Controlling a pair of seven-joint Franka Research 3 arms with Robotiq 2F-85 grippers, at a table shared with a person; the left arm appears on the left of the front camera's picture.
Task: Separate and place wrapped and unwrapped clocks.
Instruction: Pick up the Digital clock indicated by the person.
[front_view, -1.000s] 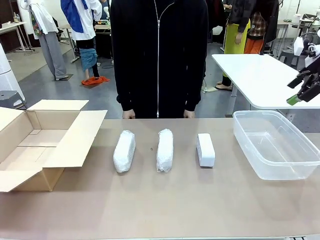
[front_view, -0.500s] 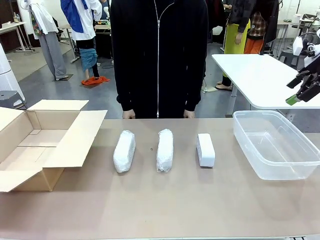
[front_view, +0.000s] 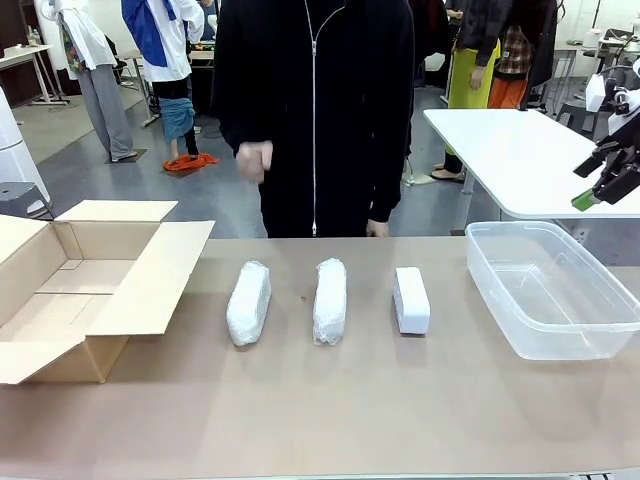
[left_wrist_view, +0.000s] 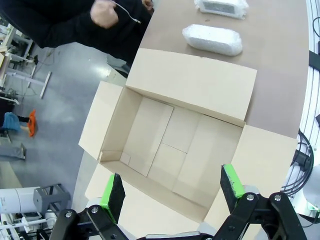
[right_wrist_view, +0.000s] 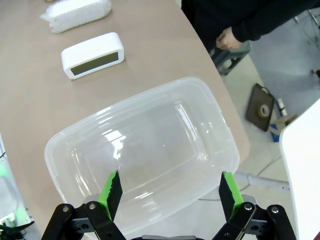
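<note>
Now, person's hand (front_view: 255, 160) newly aloft.

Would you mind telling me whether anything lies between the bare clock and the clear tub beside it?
Nothing visible does: only bare table separates the bare clock from the tub, and the tub is empty.

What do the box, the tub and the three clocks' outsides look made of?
Box: brown cardboard, matte, with creased flaps. Tub: clear plastic, glossy; see-through walls with bright glints. Wrapped clocks: translucent white bubble wrap, judging by the bumpy surface. Bare clock: smooth white casing, probably plastic, with a dark face.
</note>
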